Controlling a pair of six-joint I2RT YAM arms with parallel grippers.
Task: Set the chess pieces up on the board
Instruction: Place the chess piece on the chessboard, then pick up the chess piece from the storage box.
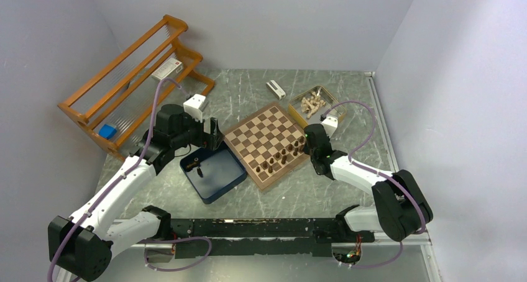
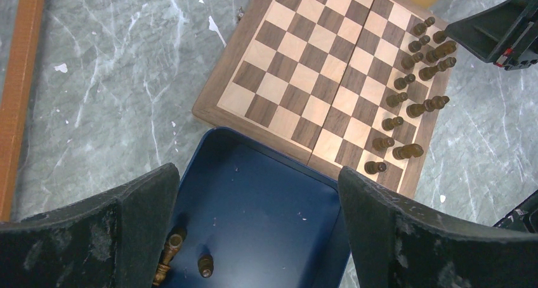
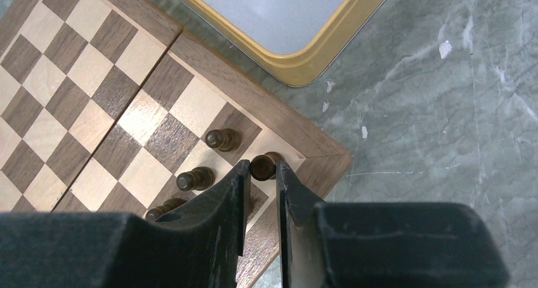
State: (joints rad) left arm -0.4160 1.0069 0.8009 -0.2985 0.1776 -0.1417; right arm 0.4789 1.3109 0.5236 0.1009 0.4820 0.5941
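The board (image 1: 258, 130) lies tilted at the table's middle, with dark chess pieces (image 1: 283, 158) in two rows along its near right edge. My right gripper (image 3: 263, 166) is shut on a dark piece (image 3: 266, 163) standing on the board's corner square, next to two pawns (image 3: 222, 139). My left gripper (image 2: 257, 174) hangs open over the dark blue box (image 2: 266, 212), nothing between its fingers. In that box one dark piece (image 2: 205, 266) stands and another (image 2: 168, 253) lies beside the left finger.
A yellow-rimmed tin (image 1: 314, 105) of pale pieces sits just beyond the board's far right corner. A wooden rack (image 1: 133, 83) fills the far left. A small grey-white object (image 1: 275, 89) lies behind the board. The blue box (image 1: 220, 176) touches the board's left edge.
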